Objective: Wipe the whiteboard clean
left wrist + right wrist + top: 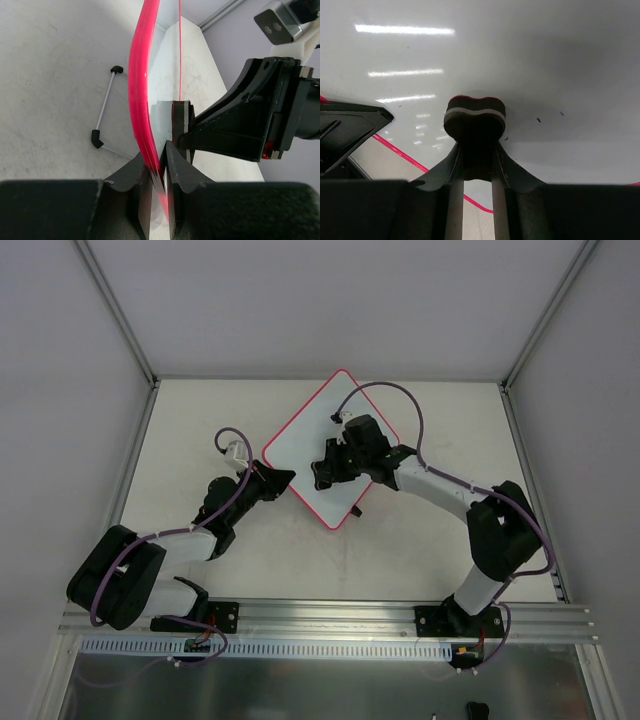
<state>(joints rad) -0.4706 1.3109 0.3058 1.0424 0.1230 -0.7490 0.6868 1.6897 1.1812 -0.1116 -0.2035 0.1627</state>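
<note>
Just a few small dark specks on whiteboard (305,445).

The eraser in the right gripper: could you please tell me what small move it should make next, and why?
Probably slide the eraser toward the dark specks beside it. The right gripper holds it against the whiteboard, the left gripper clamps the red rim, and those marks are unwiped.
</note>
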